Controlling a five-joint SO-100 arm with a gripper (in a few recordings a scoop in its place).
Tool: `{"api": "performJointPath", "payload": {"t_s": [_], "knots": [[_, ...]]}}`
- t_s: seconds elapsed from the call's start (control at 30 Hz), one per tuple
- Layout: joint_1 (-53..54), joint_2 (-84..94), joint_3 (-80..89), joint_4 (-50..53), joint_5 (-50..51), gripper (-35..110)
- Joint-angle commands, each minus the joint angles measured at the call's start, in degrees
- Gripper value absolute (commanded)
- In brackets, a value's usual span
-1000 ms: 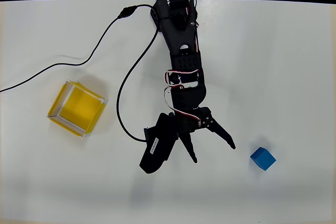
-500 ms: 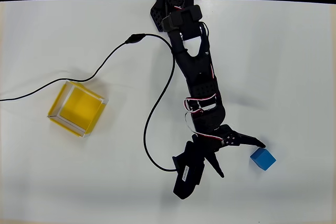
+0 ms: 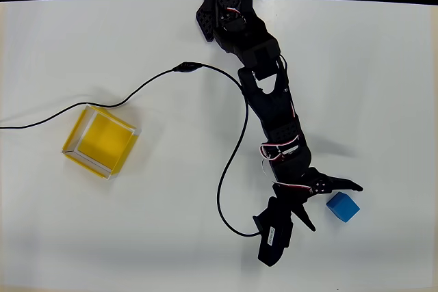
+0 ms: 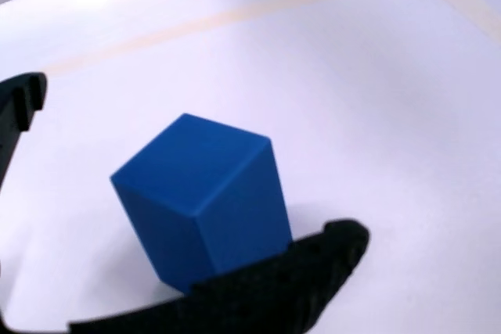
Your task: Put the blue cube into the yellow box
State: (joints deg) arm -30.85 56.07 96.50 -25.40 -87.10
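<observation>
Since the earlier overhead frames we have swung the arm to the right and stretched it out, so the jaws [image 3: 335, 204], which were well left of the blue cube [image 3: 343, 206], now reach it with the cube at their mouth. They stand wide apart and hold nothing. The cube rests on the white tabletop [image 3: 383, 87], well apart from the yellow box [image 3: 100, 141] at the left.

We judge the main risk to be a nudge rather than a grasp. In the wrist view the cube [image 4: 205, 201] sits turned, an edge facing us, with one black finger [image 4: 258, 287] just in front of its lower corner. Closing on corners instead of flat faces could twist it or squeeze it out sideways. Pushing forward could slide it away.

In the wrist view the other finger [image 4: 19, 107] is cut off at the left edge. We cannot tell whether either finger touches the cube, but the tips ride several centimetres above the tabletop.
</observation>
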Motion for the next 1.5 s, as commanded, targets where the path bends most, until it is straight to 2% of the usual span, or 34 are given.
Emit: {"api": "performJointPath", "payload": {"t_s": [0.0,0.53,1.03,1.47], "knots": [[-1.1,2.0,-8.3,-2.7,-0.5,71],[-4.8,-7.5,-17.3,-2.0,-0.9,63],[-6.0,-11.7,-21.0,0.7,-4.3,47],[-6.1,-11.5,-21.4,1.1,-10.5,26]]}}
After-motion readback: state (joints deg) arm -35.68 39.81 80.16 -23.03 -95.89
